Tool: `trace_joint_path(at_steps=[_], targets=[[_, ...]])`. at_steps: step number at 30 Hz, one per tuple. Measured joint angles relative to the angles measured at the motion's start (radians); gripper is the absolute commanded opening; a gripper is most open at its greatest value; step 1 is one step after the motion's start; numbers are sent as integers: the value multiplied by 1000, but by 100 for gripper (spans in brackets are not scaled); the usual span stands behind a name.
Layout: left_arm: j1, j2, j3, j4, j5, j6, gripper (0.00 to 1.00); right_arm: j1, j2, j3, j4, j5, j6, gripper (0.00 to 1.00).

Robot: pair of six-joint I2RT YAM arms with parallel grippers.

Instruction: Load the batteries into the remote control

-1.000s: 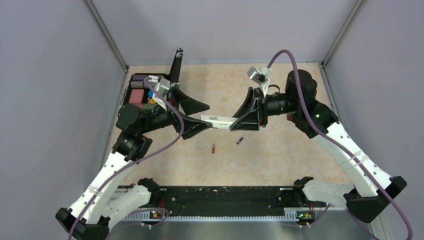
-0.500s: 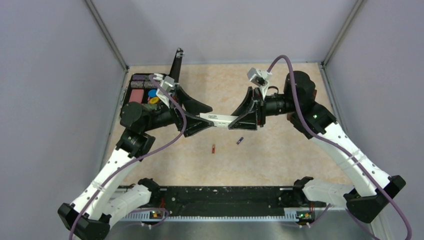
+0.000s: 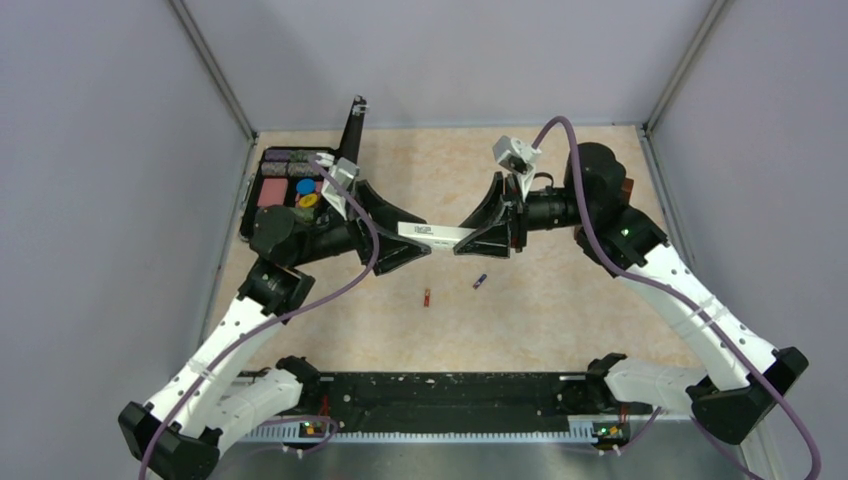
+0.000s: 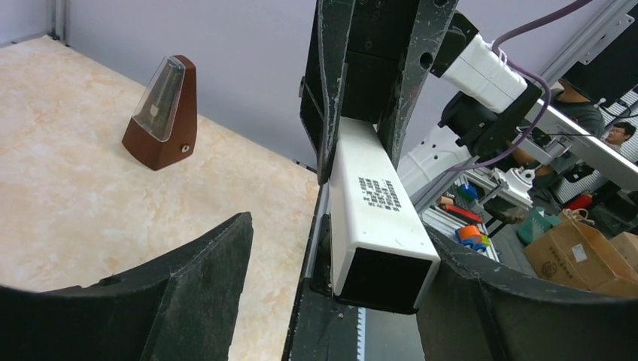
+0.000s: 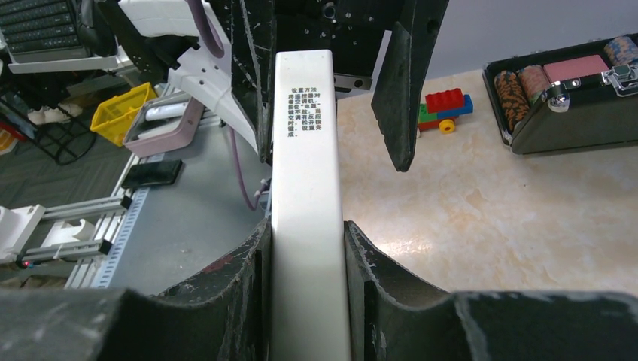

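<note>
The white remote control (image 3: 435, 234) is held in the air between both grippers. My right gripper (image 3: 465, 240) is shut on its right end; in the right wrist view the fingers clamp both sides of the bar (image 5: 307, 150). My left gripper (image 3: 420, 232) is open around the remote's left end. In the left wrist view the remote (image 4: 372, 203) lies against the right finger (image 4: 481, 301), and the left finger (image 4: 188, 293) stands well apart. The reddish battery (image 3: 427, 297) and the dark purple battery (image 3: 480, 281) lie on the table below.
An open black case (image 3: 262, 205) with chips and coloured pieces sits at the back left and shows in the right wrist view (image 5: 572, 105). Stacked toy blocks (image 5: 445, 107) stand beside it. A brown metronome (image 4: 162, 113) stands near the wall.
Both arms and the remote have shifted slightly. The left gripper has stayed open around the remote's left end, and the right gripper has kept its hold. The batteries have not moved.
</note>
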Motion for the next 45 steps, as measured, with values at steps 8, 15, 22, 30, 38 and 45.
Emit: trace_joint_path(at_steps=[8,15,22,30,38,45], targets=[[0,19,2,-2,3,14,64,0,13,-10,10,4,0,0],[-3,19,0,32,-1,13,55,0,14,-30,51,19,14,0],[-3,10,-52,140,-24,-26,49,0,13,-106,193,32,99,0],[-3,10,-94,233,-52,-74,50,0,11,-158,325,56,179,0],[-3,-15,-90,191,-53,-50,49,0,-6,-160,389,63,203,0],[-5,-21,-71,142,-53,-34,55,0,-19,-161,388,56,202,0]])
